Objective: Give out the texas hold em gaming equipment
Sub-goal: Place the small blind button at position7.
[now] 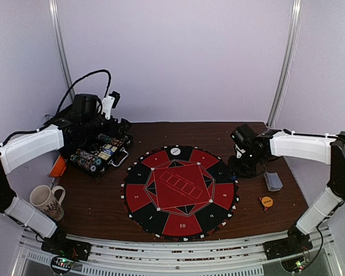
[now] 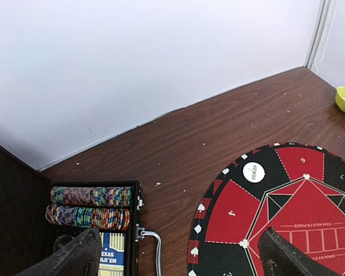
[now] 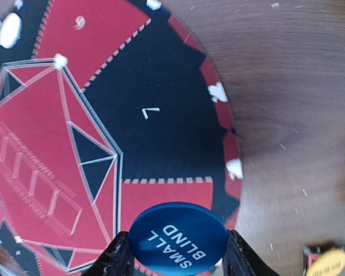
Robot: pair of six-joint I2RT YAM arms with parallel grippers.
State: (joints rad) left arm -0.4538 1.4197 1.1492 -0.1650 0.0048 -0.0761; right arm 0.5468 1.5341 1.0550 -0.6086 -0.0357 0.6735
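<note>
The right hand [image 3: 179, 257] holds the blue SMALL BLIND button [image 3: 178, 234] between its two fingers, above the right edge of the round poker mat [image 3: 161, 86]. The left hand [image 2: 178, 256] is wide open above the open chip case [image 2: 133, 230]. The white DEALER button [image 2: 253, 172] lies on the mat.

A dark brown wood-grain table [image 1: 178, 131] spreads under and ahead of the left gripper [image 2: 178, 256]. Beyond that gripper, at the table's far edge, stands a plain pale lilac wall [image 1: 178, 57]. A grey metal post [image 1: 60, 46] rises behind it to its left, and a second post [image 1: 284, 63] stands far off to its right. The light is soft and even.
</note>
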